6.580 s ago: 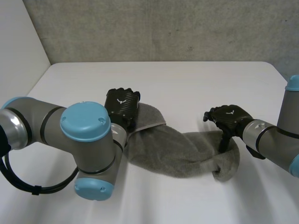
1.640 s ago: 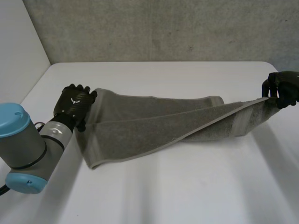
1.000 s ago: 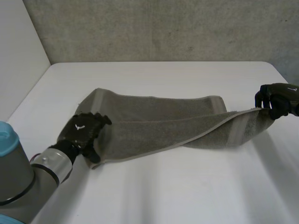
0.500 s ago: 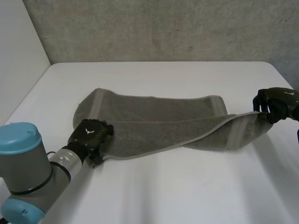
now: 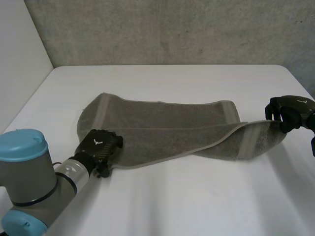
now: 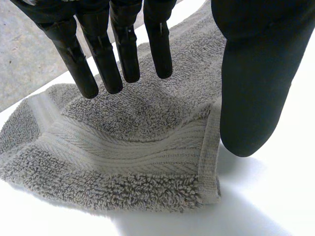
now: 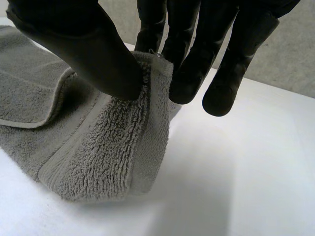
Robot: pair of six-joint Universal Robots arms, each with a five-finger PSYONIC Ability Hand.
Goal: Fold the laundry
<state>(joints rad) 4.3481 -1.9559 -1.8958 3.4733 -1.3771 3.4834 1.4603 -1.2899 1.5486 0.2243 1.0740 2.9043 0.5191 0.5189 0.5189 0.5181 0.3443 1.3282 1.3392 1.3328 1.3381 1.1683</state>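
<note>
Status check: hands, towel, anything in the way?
Left hand open over near left corner of towel. Right hand pinching its right-end corner, raised. Towel stretched between, partly doubled over. Nothing in the way.

towel (image 6: 138,147): rough looped terry cloth, grey | table (image 5: 197,196): smooth matt white

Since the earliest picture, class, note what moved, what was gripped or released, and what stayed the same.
The towel, first bunched between the arms, was pulled out long across the table. The left robot hand left the towel's far left end and came to its near left corner, fingers straight. The right robot hand still pinches the right corner.
</note>
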